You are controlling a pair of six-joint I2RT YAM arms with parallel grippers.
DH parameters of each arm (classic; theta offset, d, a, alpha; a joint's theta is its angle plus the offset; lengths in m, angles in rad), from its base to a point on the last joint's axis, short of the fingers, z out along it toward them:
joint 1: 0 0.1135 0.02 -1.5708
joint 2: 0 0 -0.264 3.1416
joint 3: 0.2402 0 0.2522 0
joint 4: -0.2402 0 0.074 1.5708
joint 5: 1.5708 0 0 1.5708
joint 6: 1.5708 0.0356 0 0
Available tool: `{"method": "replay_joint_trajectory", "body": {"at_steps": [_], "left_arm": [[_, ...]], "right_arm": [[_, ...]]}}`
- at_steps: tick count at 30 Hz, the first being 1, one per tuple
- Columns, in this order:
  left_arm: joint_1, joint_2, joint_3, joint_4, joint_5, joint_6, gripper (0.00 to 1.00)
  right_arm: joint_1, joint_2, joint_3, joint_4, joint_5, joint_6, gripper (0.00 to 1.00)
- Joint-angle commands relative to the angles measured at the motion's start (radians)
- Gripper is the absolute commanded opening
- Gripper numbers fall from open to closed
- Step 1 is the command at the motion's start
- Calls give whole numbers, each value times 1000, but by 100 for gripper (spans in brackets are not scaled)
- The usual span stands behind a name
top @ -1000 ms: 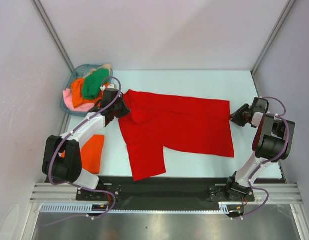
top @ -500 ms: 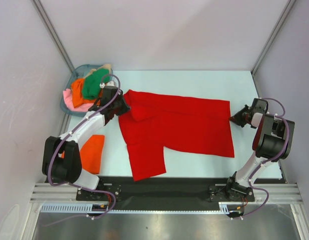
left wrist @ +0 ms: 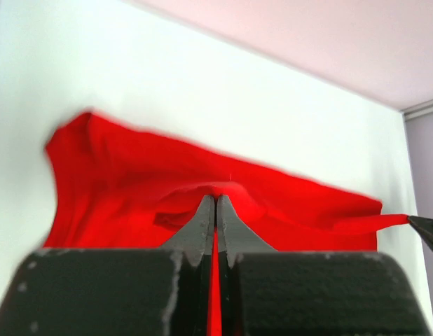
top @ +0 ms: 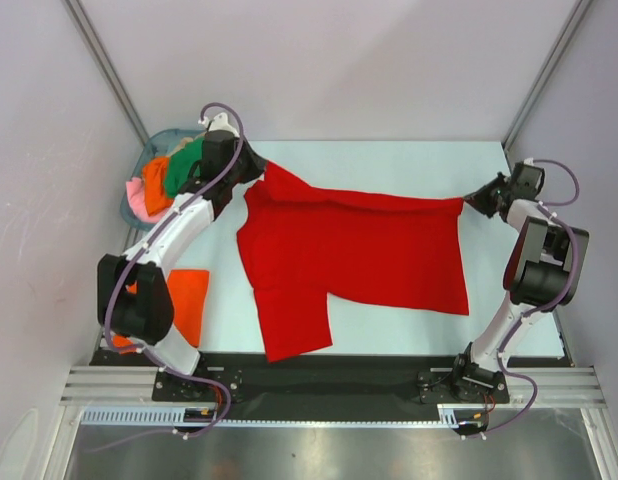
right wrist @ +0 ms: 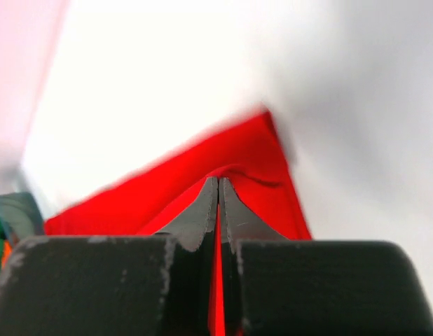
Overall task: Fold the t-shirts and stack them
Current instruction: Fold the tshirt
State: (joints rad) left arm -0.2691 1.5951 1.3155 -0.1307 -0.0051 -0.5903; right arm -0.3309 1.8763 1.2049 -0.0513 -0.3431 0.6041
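Observation:
A bright red t-shirt (top: 354,255) lies spread across the table, its far edge lifted at both ends. My left gripper (top: 259,170) is shut on the shirt's far left corner, and red cloth (left wrist: 132,182) is pinched between its fingertips (left wrist: 206,210). My right gripper (top: 479,200) is shut on the far right corner, with red cloth (right wrist: 230,161) caught between its jaws. A folded orange t-shirt (top: 187,300) lies at the near left. Green (top: 184,168), orange and pink (top: 139,200) t-shirts are piled in the basket.
A blue-grey plastic basket (top: 165,136) stands at the far left corner, right beside my left arm. Walls close in the table at the left, far and right sides. The red shirt's sleeve (top: 294,325) reaches toward the near edge.
My right gripper closed on the shirt's far right corner. Both grippers moved toward the far side and lifted, pulling the far edge of the red shirt up and taut.

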Motion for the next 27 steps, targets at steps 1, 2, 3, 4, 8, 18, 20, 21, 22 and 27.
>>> {"method": "replay_joint_trajectory", "body": {"at_steps": [1,2,3,4,8,18,20,21,22,27], "left_arm": [[13,92,77,140,43,56,0],[16,113,108,172,57,61,0],[18,143,129,196,86,70,0],[18,188,149,212,103,78,0],[28,282,247,267,139,93,0],[65,425,445,344,188,75,0],[70,443,485,345,197,73,0],[70,459,499,348,206,72,0],[73,465,520,352,212,70,0],[77,477,544,359,218,52,0]], "right_arm": [[16,63,116,18,-22,25,0],[20,88,136,30,-25,32,0],[21,102,169,36,-28,37,0],[21,115,188,41,-34,43,0],[21,170,271,41,-34,46,0],[29,268,436,41,-37,55,0],[35,279,464,42,-40,59,0],[36,284,475,42,-37,59,0],[38,287,487,41,-39,59,0],[32,294,530,30,-37,60,0]]}}
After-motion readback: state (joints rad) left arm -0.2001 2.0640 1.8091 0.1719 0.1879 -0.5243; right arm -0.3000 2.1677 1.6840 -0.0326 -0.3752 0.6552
